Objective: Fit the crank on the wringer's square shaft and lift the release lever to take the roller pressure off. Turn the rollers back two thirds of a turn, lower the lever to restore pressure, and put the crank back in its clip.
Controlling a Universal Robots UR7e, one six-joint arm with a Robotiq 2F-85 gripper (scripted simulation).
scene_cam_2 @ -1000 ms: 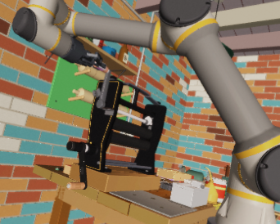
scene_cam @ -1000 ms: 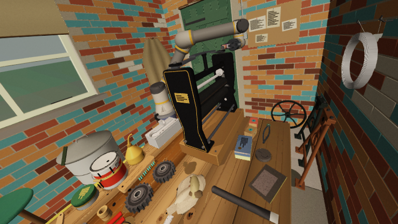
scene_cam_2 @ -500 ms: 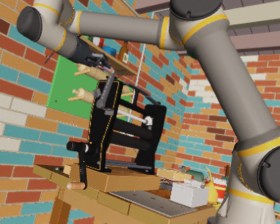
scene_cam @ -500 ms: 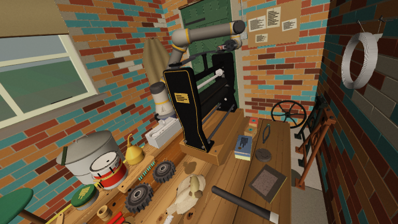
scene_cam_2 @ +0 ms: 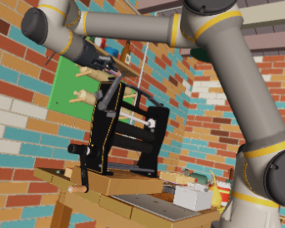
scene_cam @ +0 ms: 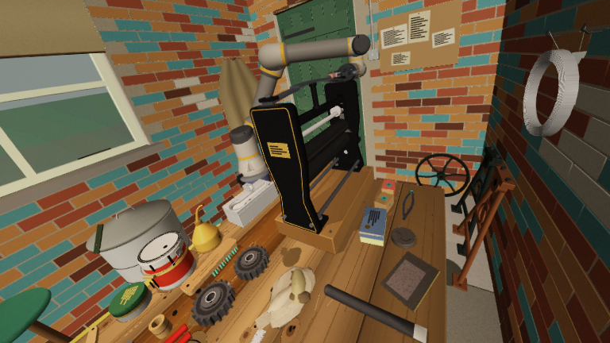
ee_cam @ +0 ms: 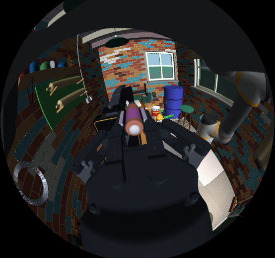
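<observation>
The release lever [scene_cam_2: 111, 92] is a dark bar with a purple and tan grip [ee_cam: 133, 118], rising at a slant above the top of the black wringer [scene_cam: 310, 150] that stands on a wooden base at the back of the bench. The crank [scene_cam_2: 84, 168] sits on the shaft at the wringer's far end and hangs down, its wooden handle low beside the base. The dark rollers [scene_cam_2: 133, 135] run between the two side frames. My gripper [ee_cam: 133, 126] is at the top of the wringer's far frame, closed around the lever's grip.
The bench [scene_cam: 315, 276] in front of the wringer carries a grey tub [scene_cam: 135, 236], two gear wheels [scene_cam: 234, 281], a yellow funnel [scene_cam: 204, 234], a rag, a dark rod [scene_cam: 373, 310] and a small book [scene_cam: 373, 225]. A green door stands behind the wringer.
</observation>
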